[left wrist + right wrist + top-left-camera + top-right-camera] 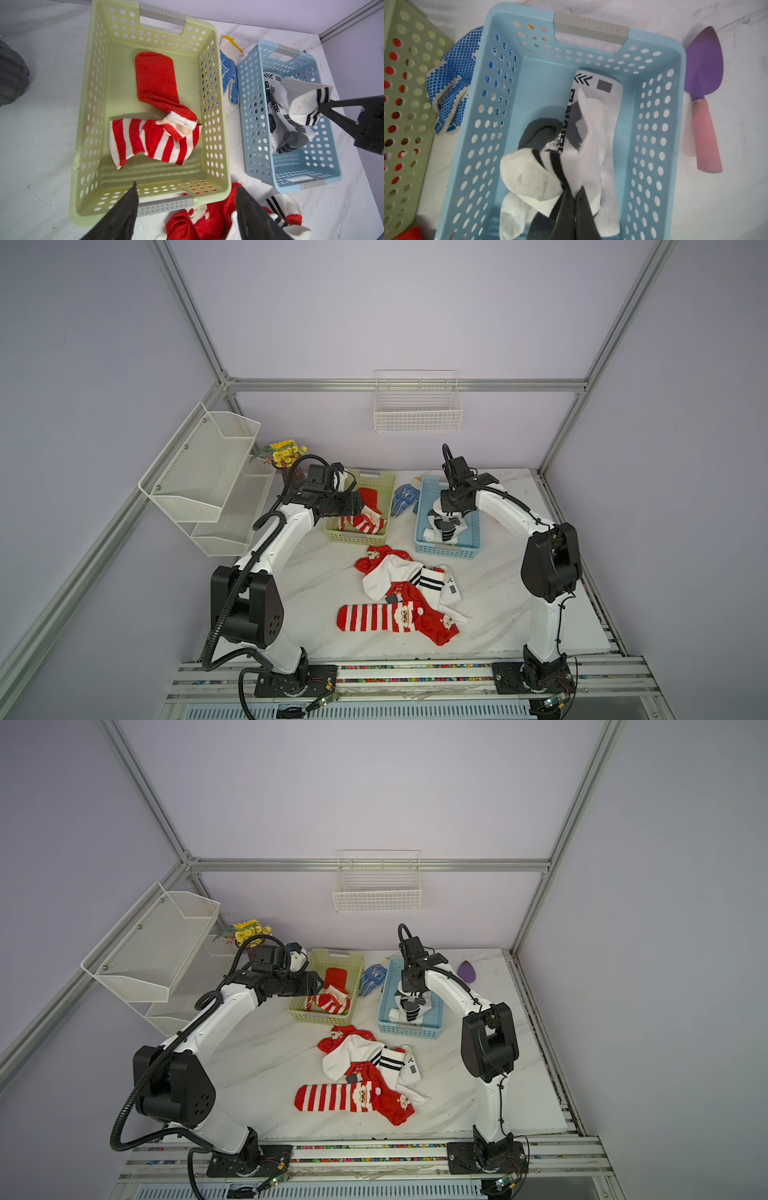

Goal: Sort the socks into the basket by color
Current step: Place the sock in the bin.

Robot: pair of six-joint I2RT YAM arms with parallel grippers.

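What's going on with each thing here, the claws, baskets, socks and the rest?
Green basket, holds red socks.
Blue basket, holds white socks.
Left gripper, open, empty, by green basket.
Right gripper, shut on black-striped sock.
Black-striped sock, dangling over blue basket.
Pile, red and white mixed, unsorted on table.
Glove, lying between baskets.
Trowel, lying beside blue basket.

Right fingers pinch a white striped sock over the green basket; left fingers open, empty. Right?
Wrong basket. The right fingers hold the white sock over the blue basket; the right wrist view shows it. The left fingers are open and empty, as you said.
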